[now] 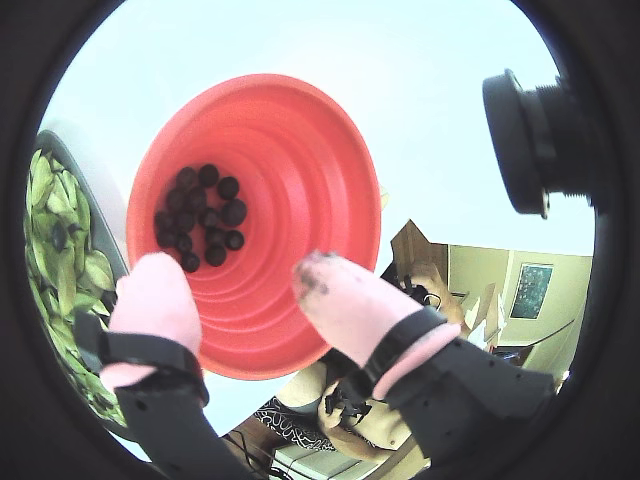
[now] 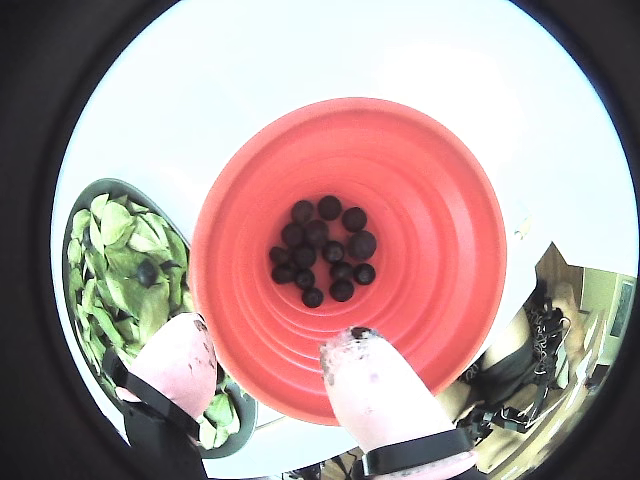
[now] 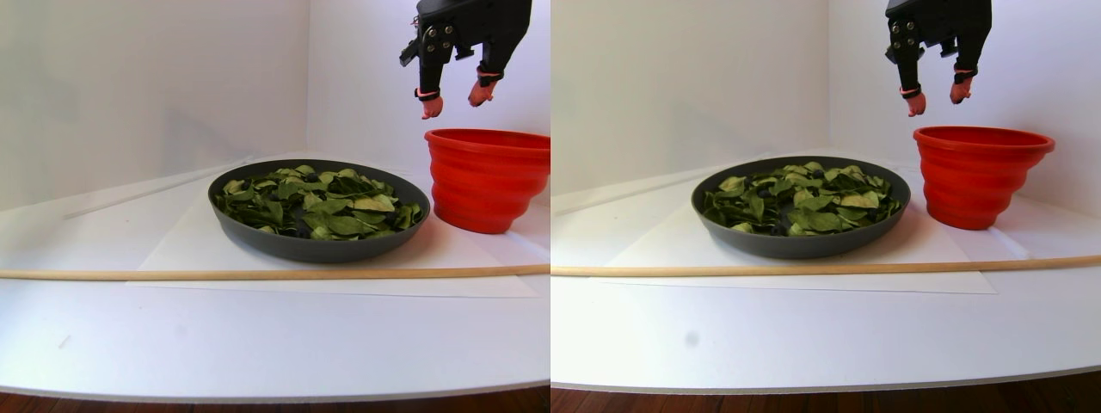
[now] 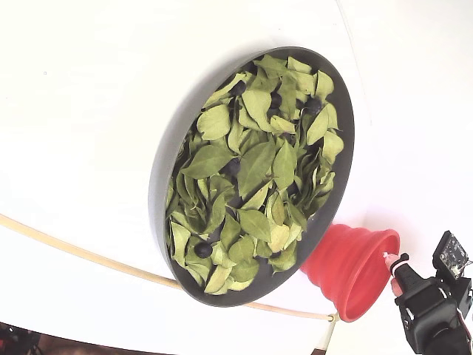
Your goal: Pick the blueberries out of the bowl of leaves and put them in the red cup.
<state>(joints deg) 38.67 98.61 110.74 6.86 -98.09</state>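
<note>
In a wrist view, the pink-tipped black end effector (image 1: 240, 290) hangs with fingers apart and empty over the ribbed bright red plastic cup (image 1: 300, 170); a cluster of small dark blueberries (image 1: 203, 215) sits at its bottom. In the stereo pair, upper right, it hovers above the cup beside the wide dark grey bowl (image 3: 258, 238) of green oval leaves (image 3: 331, 206) on the white table (image 3: 258, 344). The fixed view shows berries among the leaves.

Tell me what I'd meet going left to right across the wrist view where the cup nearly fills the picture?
The bowl of leaves → the red cup, blueberries in its bottom.
</note>
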